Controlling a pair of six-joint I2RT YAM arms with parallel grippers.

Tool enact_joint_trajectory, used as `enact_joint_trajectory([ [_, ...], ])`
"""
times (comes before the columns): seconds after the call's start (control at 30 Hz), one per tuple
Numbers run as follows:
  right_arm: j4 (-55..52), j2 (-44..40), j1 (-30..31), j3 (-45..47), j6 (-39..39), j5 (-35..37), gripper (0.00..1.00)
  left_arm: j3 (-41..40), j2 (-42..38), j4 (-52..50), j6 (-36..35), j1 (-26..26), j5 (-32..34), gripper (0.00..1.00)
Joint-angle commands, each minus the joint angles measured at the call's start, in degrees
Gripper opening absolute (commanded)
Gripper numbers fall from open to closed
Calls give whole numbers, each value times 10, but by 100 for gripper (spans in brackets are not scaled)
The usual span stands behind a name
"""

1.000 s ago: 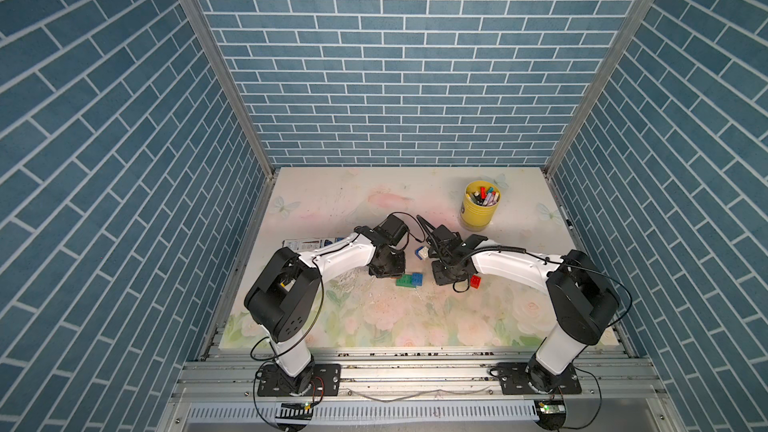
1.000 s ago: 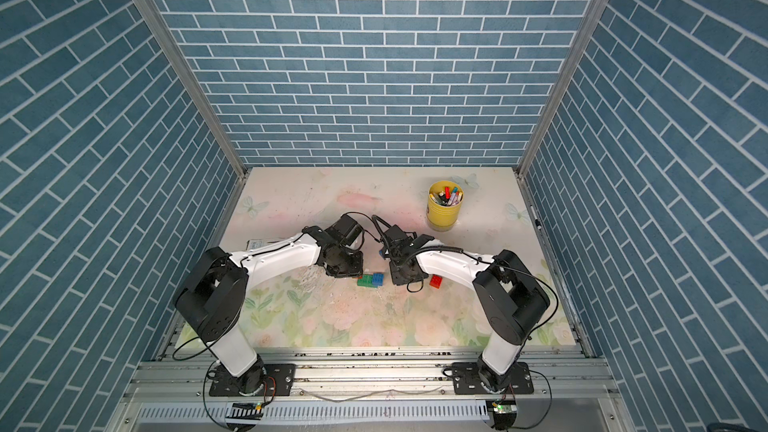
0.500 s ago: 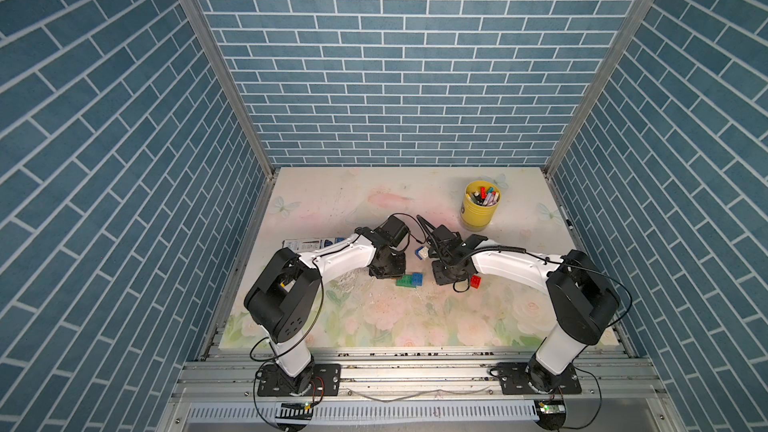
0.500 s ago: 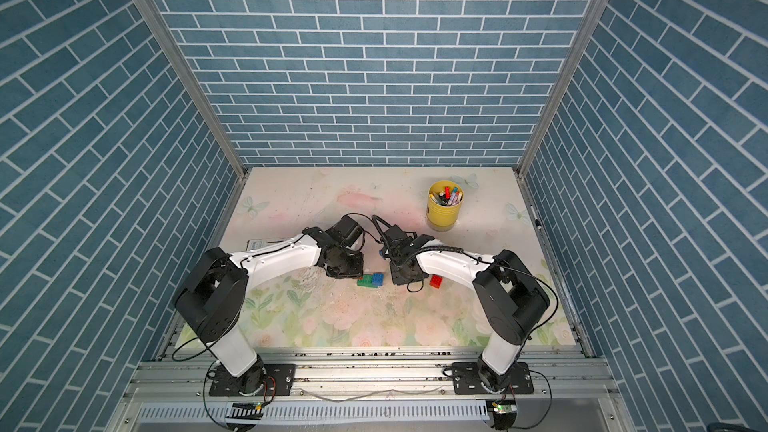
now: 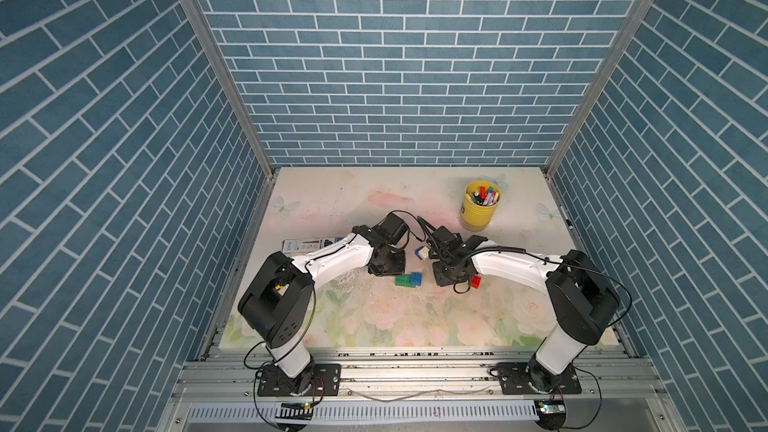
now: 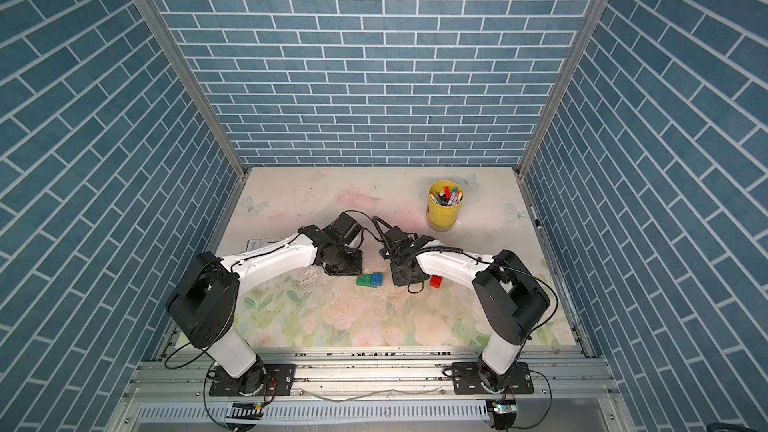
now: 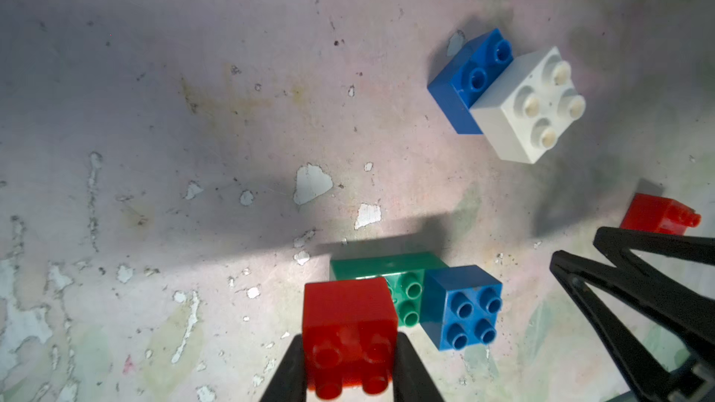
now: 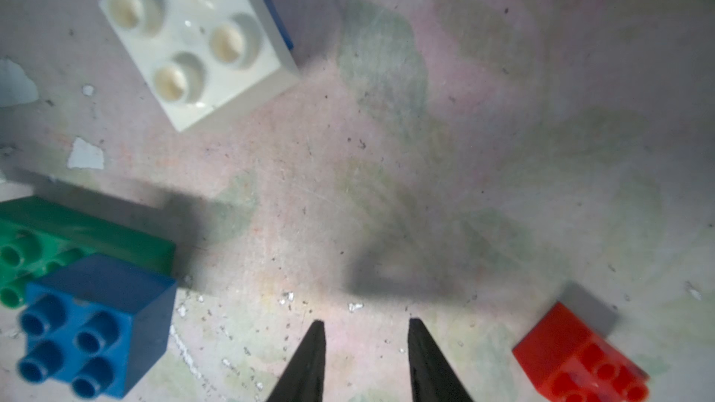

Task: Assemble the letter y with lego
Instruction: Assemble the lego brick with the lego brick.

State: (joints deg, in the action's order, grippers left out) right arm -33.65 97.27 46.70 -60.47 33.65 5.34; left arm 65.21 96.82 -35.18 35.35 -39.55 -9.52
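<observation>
Left wrist: gripper point(image 7: 348, 342) pinches glossy studded red brick point(image 7: 348, 311).

Two white-shelled arms point(image 5: 340, 257), bulky black joints, looping black cables, pointed black fingers point(image 8: 307, 365)

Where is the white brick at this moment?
In a top view, the white brick lies centrally on the table, touching a blue brick, farther back than the green brick.

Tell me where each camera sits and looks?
Both top views: high at the front, looking down at the table; left arm and right arm show.
Left wrist: on the left arm, facing down; left end effector grips a red brick.
Right wrist: on the right arm, facing down; right end effector open, empty.
Shared: both wrist views show the white brick.
</observation>
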Motion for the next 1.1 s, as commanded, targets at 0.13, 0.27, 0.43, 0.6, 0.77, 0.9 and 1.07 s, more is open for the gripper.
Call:
enact_joint_trajectory([
  [0.13,-11,-5,-1,-5,21,10,37,-11,23,-16,-9,-3,-11,20],
  [0.27,-11,-3,-1,-5,22,11,37,-14,31,-19,-9,-3,-11,20],
  [0.43,-10,-4,-1,-5,22,11,37,-14,40,-28,-12,-3,1,20],
  [0.6,-12,-8,-1,-3,22,12,38,-18,54,-29,-9,-4,10,19],
  [0.77,-13,-10,-1,0,23,17,38,-2,77,-41,-7,-19,26,17],
  [0.9,-13,-12,-2,3,25,22,38,18,109,-61,-3,-41,44,15],
  [1.07,-15,-22,-3,10,26,26,38,11,134,-45,7,-46,36,10],
])
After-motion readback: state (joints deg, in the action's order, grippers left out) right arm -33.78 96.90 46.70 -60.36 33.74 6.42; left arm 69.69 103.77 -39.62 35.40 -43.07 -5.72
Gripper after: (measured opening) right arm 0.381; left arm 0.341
